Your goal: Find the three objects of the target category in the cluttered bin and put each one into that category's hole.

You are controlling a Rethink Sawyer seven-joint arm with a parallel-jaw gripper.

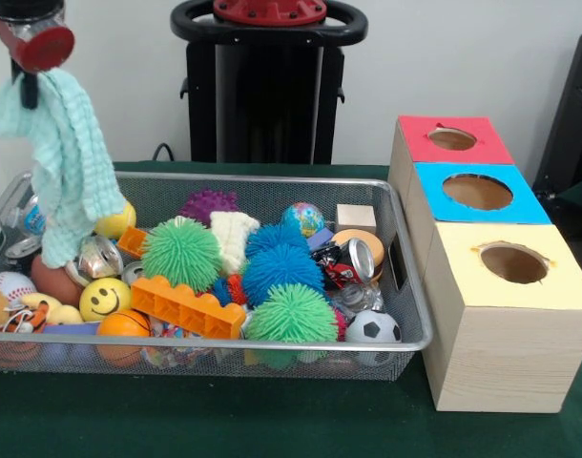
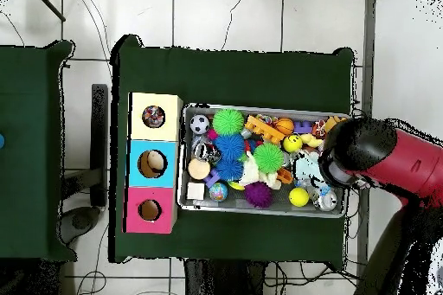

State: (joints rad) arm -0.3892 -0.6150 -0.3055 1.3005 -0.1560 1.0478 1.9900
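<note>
Your hand point(image 1: 30, 72) is at the top left of the front view, high above the wire bin point(image 1: 405, 277), and it is clenched on a pale green cloth point(image 1: 70, 167) that hangs down in a long fold. The lower end of the cloth reaches down in front of the toys at that end of the bin, near the yellow smiley ball point(image 1: 104, 298) and the baseball point(image 1: 9, 284); I cannot tell if it touches them.

The three boxes stand beside the other end of the bin: the red box point(image 1: 453, 141), the blue box point(image 1: 477, 194) and the yellow box point(image 1: 513, 264), each with a round hole on top. In the overhead view the arm point(image 2: 381, 155) covers its end of the bin.

I think the danger is the long way across. The cloth swings loose, so its tail may catch a spiky green ball point(image 1: 181, 253) or the orange brick point(image 1: 186, 307) and pull it out. Because the cloth is soft, part of it may also stay draped over the edge of the hole when you let go
</note>
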